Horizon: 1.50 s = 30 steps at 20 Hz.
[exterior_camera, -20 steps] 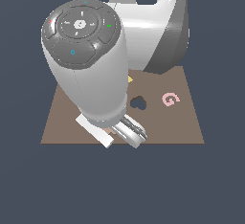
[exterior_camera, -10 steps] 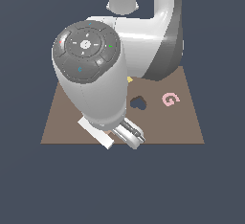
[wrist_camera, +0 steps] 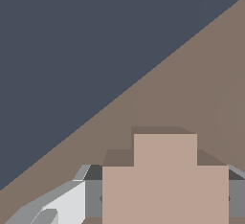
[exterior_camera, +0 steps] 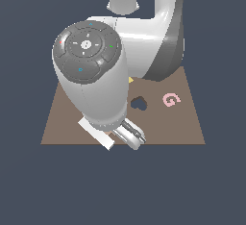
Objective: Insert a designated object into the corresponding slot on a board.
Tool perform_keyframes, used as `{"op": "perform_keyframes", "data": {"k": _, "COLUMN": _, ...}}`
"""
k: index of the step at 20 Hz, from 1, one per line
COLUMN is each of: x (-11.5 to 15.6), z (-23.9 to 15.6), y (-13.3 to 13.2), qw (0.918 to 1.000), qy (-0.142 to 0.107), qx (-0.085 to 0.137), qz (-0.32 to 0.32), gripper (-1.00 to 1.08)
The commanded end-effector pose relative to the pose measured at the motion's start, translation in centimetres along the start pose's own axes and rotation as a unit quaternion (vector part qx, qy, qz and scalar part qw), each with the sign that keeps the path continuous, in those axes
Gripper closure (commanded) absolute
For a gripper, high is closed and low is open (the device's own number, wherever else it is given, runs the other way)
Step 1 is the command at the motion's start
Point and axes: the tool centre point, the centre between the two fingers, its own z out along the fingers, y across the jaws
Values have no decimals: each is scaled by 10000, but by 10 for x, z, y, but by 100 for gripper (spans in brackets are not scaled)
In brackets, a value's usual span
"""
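One pale tan cross piece (wrist_camera: 165, 184) fills the lower part of the wrist view, sitting between the gripper's (wrist_camera: 162, 196) two fingers (wrist_camera: 64, 206); grey finger faces meet its side arms on both flanks, so the jaws are clamped on it. It rests on the brown board (wrist_camera: 206, 89), its darker side faces showing behind its upper arm. In the exterior view the cross is mostly hidden behind the arm's large white body (exterior_camera: 96, 89); the gripper (exterior_camera: 132, 135) shows, low over the board's (exterior_camera: 62, 118) near edge, with a small tan part of the cross between its white parts. Further back lie a dark heart-shaped cutout (exterior_camera: 139, 104) and a pink letter G (exterior_camera: 170, 99). Cross-shaped slot not visible.
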Motion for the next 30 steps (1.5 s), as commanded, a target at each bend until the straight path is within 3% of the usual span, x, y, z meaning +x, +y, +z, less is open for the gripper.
{"op": "perform_keyframes", "data": {"k": 1, "x": 0, "z": 0, "y": 0, "qw": 10000, "qy": 0, "qx": 0, "qz": -3, "gripper": 108}}
{"op": "perform_keyframes", "data": {"k": 12, "x": -8, "z": -1, "y": 3, "qw": 9985, "qy": 0, "qx": 0, "qz": -539, "gripper": 108}}
{"op": "perform_keyframes", "data": {"k": 19, "x": -19, "z": -2, "y": 9, "qw": 9909, "qy": 0, "qx": -1, "qz": -1345, "gripper": 108}}
{"op": "perform_keyframes", "data": {"k": 25, "x": -30, "z": -3, "y": 18, "qw": 9731, "qy": 0, "qx": -3, "qz": -2304, "gripper": 108}}
{"op": "perform_keyframes", "data": {"k": 30, "x": -40, "z": -4, "y": 29, "qw": 9460, "qy": 0, "qx": -4, "qz": -3243, "gripper": 108}}
